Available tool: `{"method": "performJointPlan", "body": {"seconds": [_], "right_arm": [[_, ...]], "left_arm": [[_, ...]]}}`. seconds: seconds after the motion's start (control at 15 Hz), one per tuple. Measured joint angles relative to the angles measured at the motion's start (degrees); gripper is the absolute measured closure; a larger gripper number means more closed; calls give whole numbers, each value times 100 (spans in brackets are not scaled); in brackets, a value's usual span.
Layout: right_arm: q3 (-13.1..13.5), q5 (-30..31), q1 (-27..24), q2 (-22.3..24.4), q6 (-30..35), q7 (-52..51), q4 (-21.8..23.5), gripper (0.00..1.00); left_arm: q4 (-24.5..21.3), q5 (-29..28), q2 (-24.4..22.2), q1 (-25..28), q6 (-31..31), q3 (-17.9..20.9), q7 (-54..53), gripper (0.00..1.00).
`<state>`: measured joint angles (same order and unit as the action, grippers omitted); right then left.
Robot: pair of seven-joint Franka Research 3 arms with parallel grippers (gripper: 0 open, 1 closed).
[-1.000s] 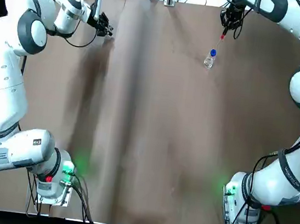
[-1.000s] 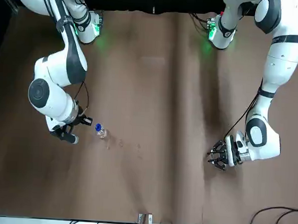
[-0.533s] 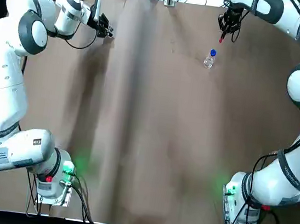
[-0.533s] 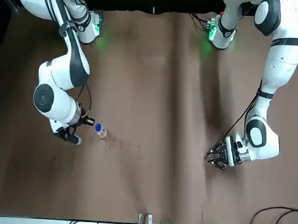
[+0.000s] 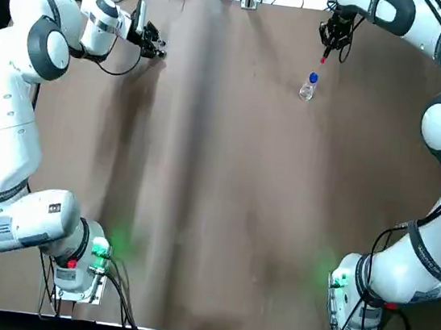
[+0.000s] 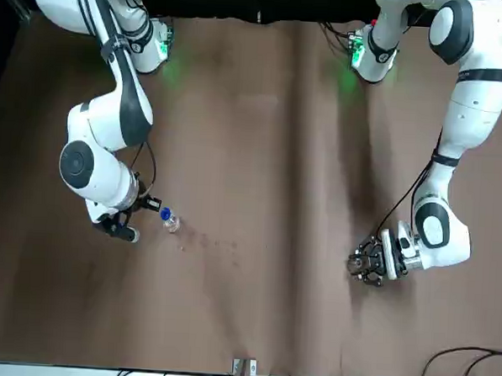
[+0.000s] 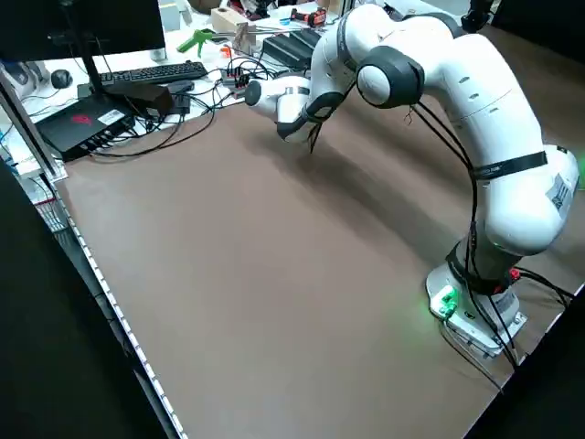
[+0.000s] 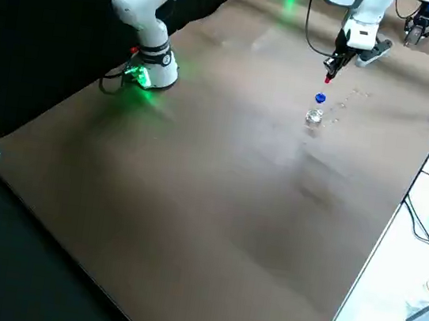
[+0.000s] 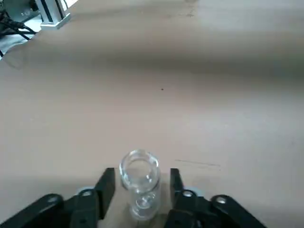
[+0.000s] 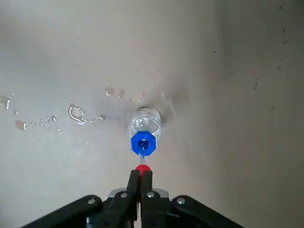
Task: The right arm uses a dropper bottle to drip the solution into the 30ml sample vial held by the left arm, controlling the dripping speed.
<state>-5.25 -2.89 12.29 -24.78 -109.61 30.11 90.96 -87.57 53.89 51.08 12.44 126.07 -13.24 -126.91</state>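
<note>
Beside scattered droplets (image 10: pixel 76 113), the right hand (image 10: pixel 141 172) pinches the red-tipped dropper (image 10: pixel 143 168), fingers nearly closed.

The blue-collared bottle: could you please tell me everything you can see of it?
The bottle is small and clear, plastic or glass by its look, with a blue collar open at the top. It stands upright on the table, beneath the right gripper, whose red-tipped dropper points down into the collar.

The dropper bottle (image 10: pixel 146 124) is on my surface (image 5: pixel 210 180), at right, just nearer my base than my right fingers (image 10: pixel 147 184), the dropper (image 10: pixel 143 168) between them; at left, the sample vial (image 9: pixel 141 183) is between my left fingers (image 9: pixel 106 190).
</note>
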Motion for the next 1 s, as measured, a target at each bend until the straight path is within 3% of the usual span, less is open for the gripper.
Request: {"method": "performJointPlan", "body": {"seconds": [0.33, 0.6, 0.93, 1.0], "right_arm": [[2, 0, 0, -35, -35, 0, 0, 96], [5, 7, -1, -39, -49, 0, 0, 96], [5, 8, -1, -48, -134, 0, -1, 96], [6, 8, -1, -48, -135, 0, -1, 96]], "left_arm": [[0, 135, 32, 116, -21, 8, 0, 1], [72, -22, 2, 129, -53, 50, 269, 0], [215, -1987, -398, 248, -520, 72, 2739, 0], [223, -2524, -658, 300, -756, 62, 3738, 0]]}}
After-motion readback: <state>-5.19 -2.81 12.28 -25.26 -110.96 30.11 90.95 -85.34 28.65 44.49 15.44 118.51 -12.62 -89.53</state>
